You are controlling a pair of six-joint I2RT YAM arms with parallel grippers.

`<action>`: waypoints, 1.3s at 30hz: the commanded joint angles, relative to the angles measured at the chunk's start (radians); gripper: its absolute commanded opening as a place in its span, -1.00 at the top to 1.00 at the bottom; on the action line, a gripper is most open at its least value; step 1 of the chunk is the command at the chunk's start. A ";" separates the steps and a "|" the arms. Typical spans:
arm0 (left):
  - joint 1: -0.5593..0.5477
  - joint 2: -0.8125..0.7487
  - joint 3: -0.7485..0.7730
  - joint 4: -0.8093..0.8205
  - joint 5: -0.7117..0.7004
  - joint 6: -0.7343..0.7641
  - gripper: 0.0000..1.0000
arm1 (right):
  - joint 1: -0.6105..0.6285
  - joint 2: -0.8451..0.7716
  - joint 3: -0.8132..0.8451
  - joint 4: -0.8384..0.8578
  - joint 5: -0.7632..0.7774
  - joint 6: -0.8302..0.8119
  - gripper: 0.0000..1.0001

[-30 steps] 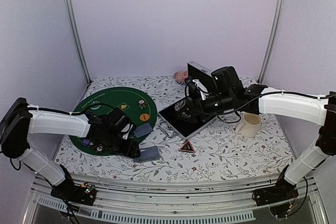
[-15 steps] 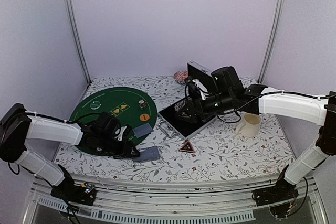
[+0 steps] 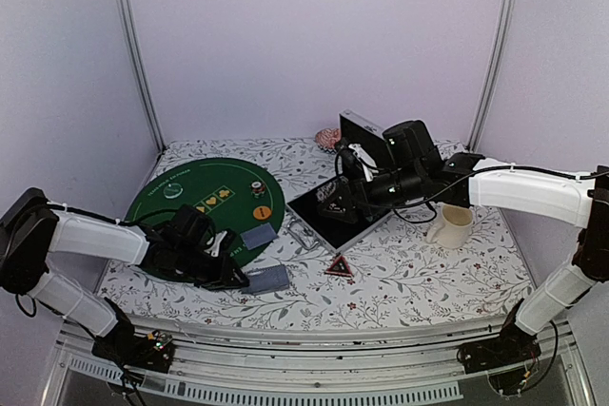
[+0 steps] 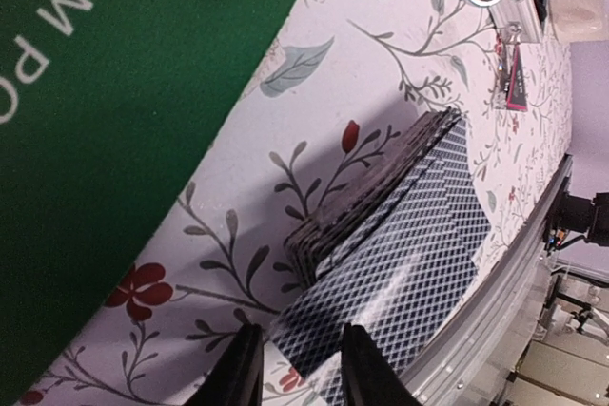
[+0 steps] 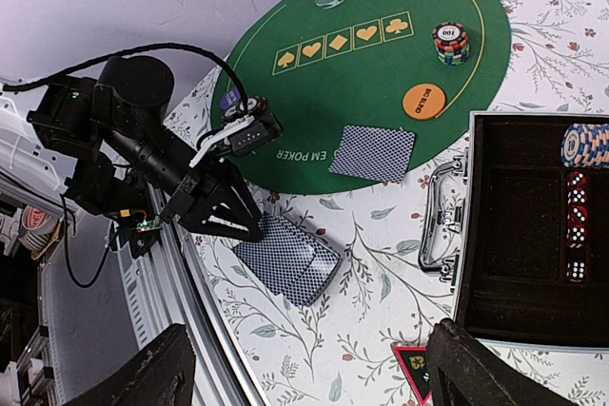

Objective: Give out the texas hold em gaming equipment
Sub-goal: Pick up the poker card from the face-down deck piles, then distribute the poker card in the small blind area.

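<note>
left gripper [image 3: 231, 273] has stayed low at the mat's near edge, fingers [image 4: 366, 368] spread, now right at the deck [image 3: 267, 280] corner.

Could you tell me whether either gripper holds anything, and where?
The right gripper is open and empty. The left gripper straddles a corner of the top card of the card stack; whether it grips cannot be told.
</note>
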 commanded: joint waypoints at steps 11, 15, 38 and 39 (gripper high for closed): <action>0.022 -0.050 0.006 -0.048 0.007 0.021 0.99 | 0.007 -0.004 0.026 -0.011 -0.002 -0.001 -0.72; 0.022 -0.068 0.026 -0.078 0.005 0.029 1.00 | 0.007 -0.004 0.029 -0.011 -0.003 -0.003 -0.71; 0.226 -0.234 0.172 -0.279 0.016 0.142 1.00 | 0.006 -0.006 0.029 -0.026 0.004 -0.013 -0.72; 0.257 -0.251 0.172 -0.293 0.008 0.144 1.00 | 0.006 -0.006 0.029 -0.026 0.004 -0.013 -0.72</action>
